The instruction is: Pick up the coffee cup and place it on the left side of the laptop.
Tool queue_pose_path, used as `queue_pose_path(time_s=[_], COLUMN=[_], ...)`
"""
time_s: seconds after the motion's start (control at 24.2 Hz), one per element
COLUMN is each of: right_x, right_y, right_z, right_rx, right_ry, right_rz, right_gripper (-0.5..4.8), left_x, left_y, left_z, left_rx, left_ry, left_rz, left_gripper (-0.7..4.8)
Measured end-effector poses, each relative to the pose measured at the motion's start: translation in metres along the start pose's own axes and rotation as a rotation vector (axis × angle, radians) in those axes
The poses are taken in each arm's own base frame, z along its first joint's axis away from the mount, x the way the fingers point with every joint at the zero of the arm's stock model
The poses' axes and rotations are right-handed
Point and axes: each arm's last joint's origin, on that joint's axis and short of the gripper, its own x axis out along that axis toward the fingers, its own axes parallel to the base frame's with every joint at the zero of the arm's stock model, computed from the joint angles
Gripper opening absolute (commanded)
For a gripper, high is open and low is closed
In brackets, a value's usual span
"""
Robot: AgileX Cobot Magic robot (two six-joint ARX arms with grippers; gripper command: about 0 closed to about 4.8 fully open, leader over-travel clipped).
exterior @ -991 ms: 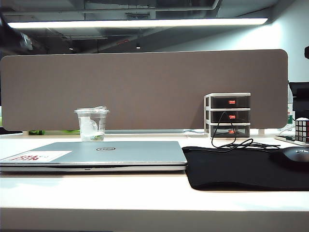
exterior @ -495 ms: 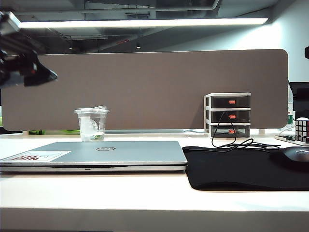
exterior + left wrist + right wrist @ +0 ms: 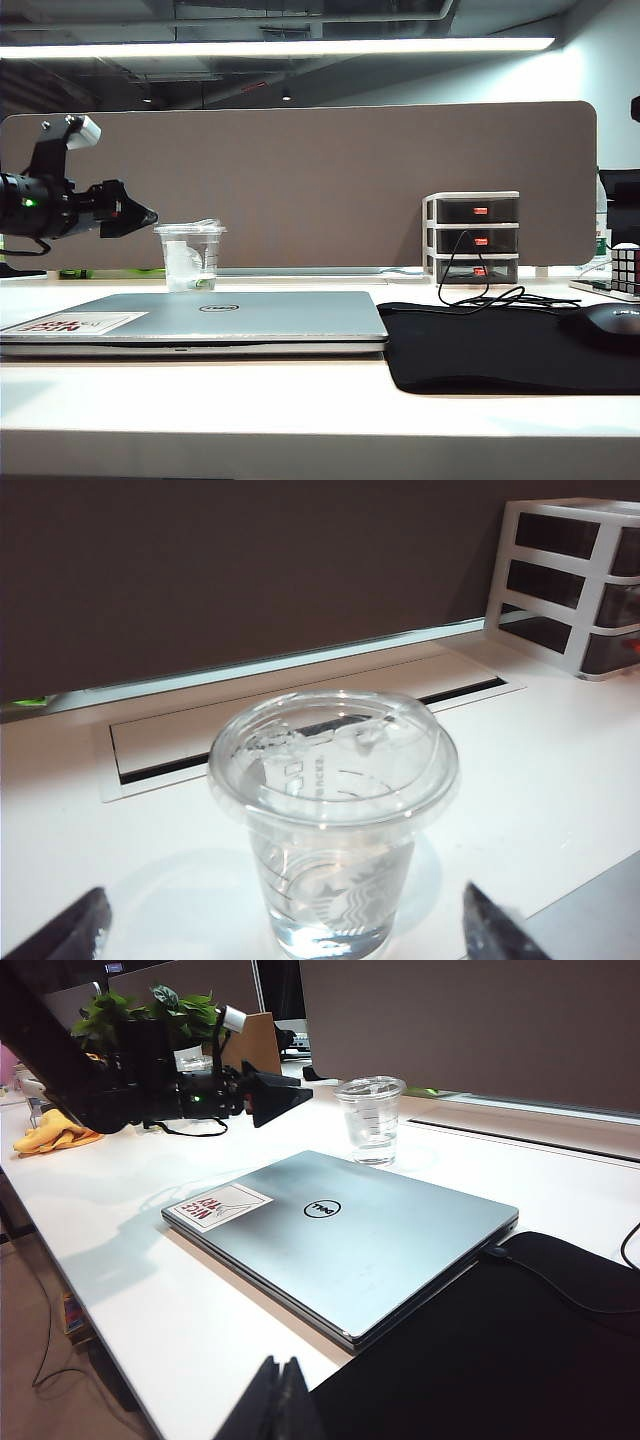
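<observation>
Since nothing is gripped yet, this reads as the approach step: reach in hand, grasp not yet made.

Landmark is the laptop (image 3: 195,322), closed and lying flat on the desk (image 3: 320,420), lid up, Dell logo facing up, sticker at its near-left corner in the exterior view. Its long axis runs left-right across that view.

Black mouse mat (image 3: 510,345) lies just beside the laptop's right edge, with a small drawer unit (image 3: 472,238) behind it. Neither matters for the move.

Left gripper (image 3: 135,215) hangs above the laptop's left rear area, pointing roughly level toward the cup, just short of it. Jaws are spread wide with nothing between them; in the left wrist view the two fingertips (image 3: 70,930) sit either side of the cup, apart from it.

Right gripper (image 3: 280,1400) is parked off the laptop's near-right corner, over the mat edge, tips pressed together, empty.

Coffee cup (image 3: 190,257) stands behind the laptop's rear edge, toward its left half. Upright, long axis vertical, lid on top, taper narrowing downward, logo facing the left wrist camera.

Next, in my view: advance until the fingers straddle the wall below the lid rim, then close gently. The thin clear plastic will likely flex. Lift, then carry it off the laptop's left side.
</observation>
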Motion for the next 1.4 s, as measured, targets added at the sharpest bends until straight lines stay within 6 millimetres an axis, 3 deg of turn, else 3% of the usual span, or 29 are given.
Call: queue_pose_path(time_s=[0.5,0.87,1.4], right_x=[0.000,0.000,0.000], right_y=[0.000,0.000,0.000], right_z=[0.000,0.000,0.000], right_rx=[-0.006,-0.026,-0.026], right_ry=[0.000,0.000,0.000], right_rz=[0.000,0.000,0.000], right_gripper=[-0.01,-0.01,-0.01], left_x=[0.032,0.052,0.086], left_y=[0.016,0.005,0.001], left_z=[-0.022,-0.039,-0.036], left_rx=[-0.034,-0.055,-0.040], left_ry=[0.041,0.074,0.058], left_rz=[-0.008,-0.067,-0.088], left_gripper=[4.79,4.79,4.79])
